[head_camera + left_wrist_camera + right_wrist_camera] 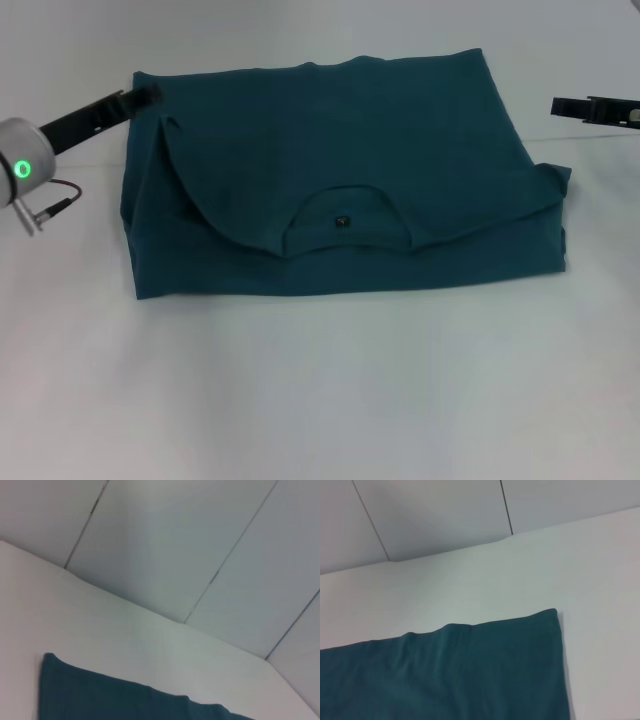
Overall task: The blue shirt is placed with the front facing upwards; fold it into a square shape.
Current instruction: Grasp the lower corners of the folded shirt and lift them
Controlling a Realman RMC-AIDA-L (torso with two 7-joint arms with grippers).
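Observation:
The blue shirt (340, 170) lies folded into a broad rectangle on the white table (320, 400). Its collar with a small dark tag (342, 220) faces the near edge, on top of a curved upper layer. My left gripper (143, 97) reaches in from the left and sits at the shirt's far left corner. My right gripper (562, 106) hovers off the shirt's far right side, apart from the cloth. A far corner of the blue shirt (100, 695) shows in the left wrist view, and the other far corner of the blue shirt (470, 675) in the right wrist view.
Bare white table surrounds the shirt on every side. A panelled grey wall (200, 540) rises behind the table's far edge. The left arm's cable (55, 205) hangs by its wrist at the left.

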